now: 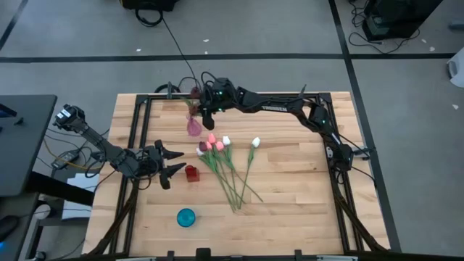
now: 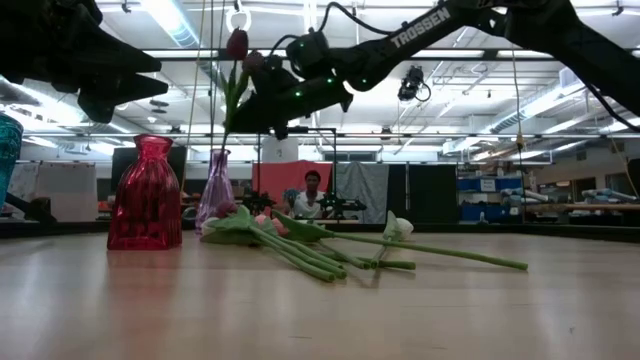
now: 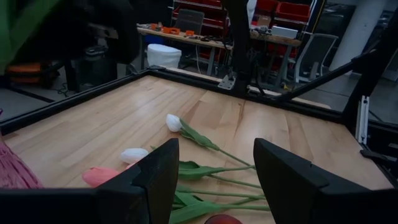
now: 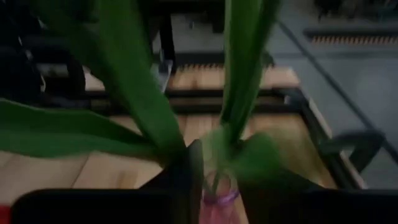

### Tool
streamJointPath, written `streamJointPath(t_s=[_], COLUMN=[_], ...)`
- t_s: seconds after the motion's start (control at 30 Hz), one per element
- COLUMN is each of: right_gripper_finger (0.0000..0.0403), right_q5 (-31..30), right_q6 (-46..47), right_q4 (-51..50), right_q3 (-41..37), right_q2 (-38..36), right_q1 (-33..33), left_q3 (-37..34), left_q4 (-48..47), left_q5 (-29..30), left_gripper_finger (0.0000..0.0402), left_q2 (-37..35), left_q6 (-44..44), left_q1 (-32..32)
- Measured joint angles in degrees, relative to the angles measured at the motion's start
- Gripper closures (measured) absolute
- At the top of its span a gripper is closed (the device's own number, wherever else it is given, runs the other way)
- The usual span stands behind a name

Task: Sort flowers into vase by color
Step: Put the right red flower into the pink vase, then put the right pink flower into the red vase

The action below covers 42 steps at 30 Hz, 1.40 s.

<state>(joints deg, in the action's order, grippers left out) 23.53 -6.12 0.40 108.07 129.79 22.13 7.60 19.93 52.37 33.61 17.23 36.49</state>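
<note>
Releasing a maroon-headed, long-leaved tulip [image 2: 236, 45] upright, the right claw [image 1: 208, 116] hovers above the purple vase [image 1: 193, 127].

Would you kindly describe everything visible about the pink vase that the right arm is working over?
The pink vase is a small, translucent, ribbed bottle that looks like glass, with a bulbous body and narrow neck. It stands upright on the wooden table near the far edge, beside the taller red vase in the low view. A dark maroon tulip rises from its neck on a long green stem, and the right gripper is releasing that stem directly above it. Loose tulips lie nearby.
</note>
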Motion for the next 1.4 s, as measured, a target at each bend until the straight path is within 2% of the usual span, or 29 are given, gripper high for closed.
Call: streamJointPath(t_s=[0.13, 0.27, 0.53, 0.7, 0.8, 0.9, 1.03, 1.2, 1.4], right_gripper_finger=[0.0255, 0.0235, 0.0233, 0.0233, 0.0233, 0.0233, 0.0233, 0.0233, 0.0234], right_q5=[-1.8, -4.1, -10.3, -13.6, -14.2, -18.2, -22.9, -26.0, -28.0], right_q6=[-2.1, -4.2, -5.5, -3.4, -1.8, -0.9, 1.0, 6.1, 13.0], right_q4=[-6.7, -12.1, -29.4, -35.8, -35.7, -36.7, -34.3, -25.3, -13.2], right_q3=[-0.1, 0.0, 0.0, -0.1, -1.6, -3.9, -9.8, -23.9, -40.1], right_q2=[-2.2, -5.8, -10.9, -11.4, -12.6, -14.2, -20.7, -29.9, -36.5], right_q1=[0.1, 0.1, 0.1, 0.1, -0.3, -1.6, -3.4, -5.0, -6.8], left_q3=[0.0, 0.6, 0.6, 0.6, 0.6, 0.6, 0.6, 0.6, 0.6], left_q4=[0.0, 0.0, -2.5, -3.2, -3.2, -3.3, -3.2, -5.3, -6.0], left_q5=[0.0, 0.0, -0.6, -2.4, -2.6, -2.6, -4.1, -4.1, -5.2], left_gripper_finger=[0.0188, 0.0188, 0.0188, 0.0188, 0.0188, 0.0188, 0.0188, 0.0188, 0.0188], left_q2=[-0.2, -2.1, -3.7, -3.7, -4.2, -5.3, -8.4, -11.6, -11.9], left_q6=[-0.4, -2.1, -3.4, -2.1, -2.7, -3.6, -3.9, -5.0, -4.7], left_q1=[0.0, 0.0, 0.0, 0.0, 0.0, 0.0, 0.0, 0.0, 0.0])
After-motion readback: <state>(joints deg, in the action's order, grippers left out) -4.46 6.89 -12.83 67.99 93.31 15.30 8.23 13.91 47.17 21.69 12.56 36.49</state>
